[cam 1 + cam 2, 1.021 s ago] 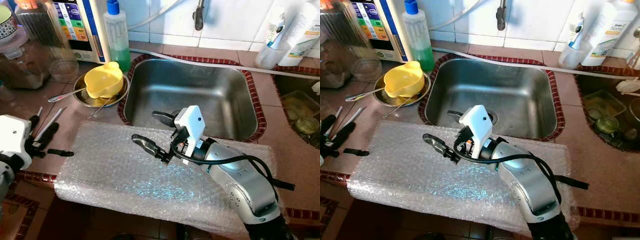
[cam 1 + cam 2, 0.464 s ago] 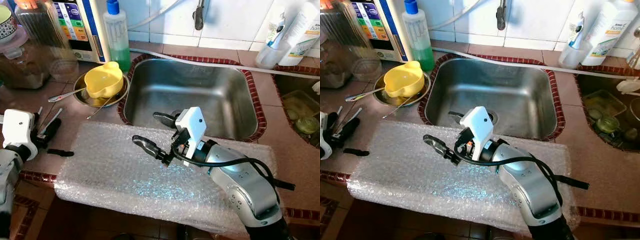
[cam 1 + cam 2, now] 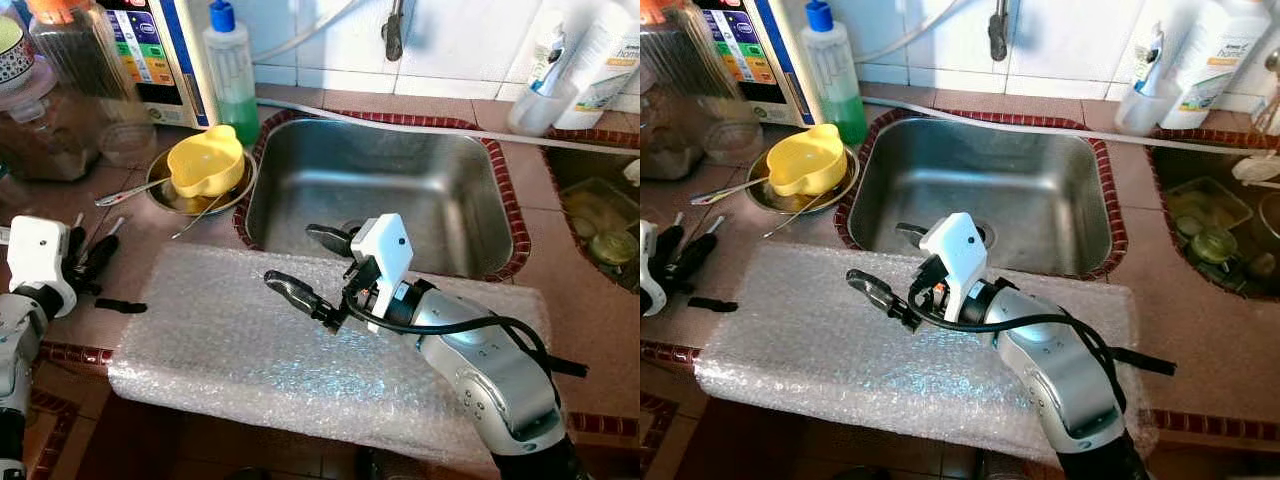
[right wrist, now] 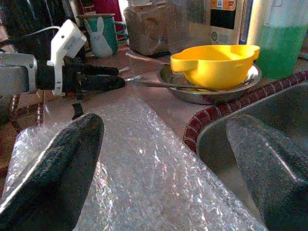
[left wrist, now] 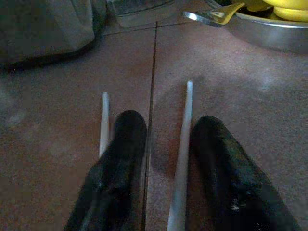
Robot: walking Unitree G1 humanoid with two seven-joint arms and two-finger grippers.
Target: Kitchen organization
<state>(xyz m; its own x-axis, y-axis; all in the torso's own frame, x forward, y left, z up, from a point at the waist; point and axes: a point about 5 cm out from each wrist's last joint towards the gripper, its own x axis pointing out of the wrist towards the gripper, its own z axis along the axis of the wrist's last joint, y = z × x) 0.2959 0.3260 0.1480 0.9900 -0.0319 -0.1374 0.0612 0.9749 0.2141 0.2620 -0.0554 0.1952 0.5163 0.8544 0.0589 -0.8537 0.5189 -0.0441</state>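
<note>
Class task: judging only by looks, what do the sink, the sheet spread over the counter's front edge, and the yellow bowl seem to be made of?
The rectangular sink looks like brushed stainless steel: grey with a dull sheen. The clear sheet looks like plastic bubble wrap: see-through, covered in tiny glinting bubbles. The yellow bowl is probably glossy plastic: uniform colour, smooth moulded handle.

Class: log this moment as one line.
right end effector: open, over clear bubble wrap sheet | left end effector: open, on counter | yellow plastic bowl: untouched

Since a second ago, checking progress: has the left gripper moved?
Yes. The left gripper moved forward over the counter, toward the metal dish.
</note>
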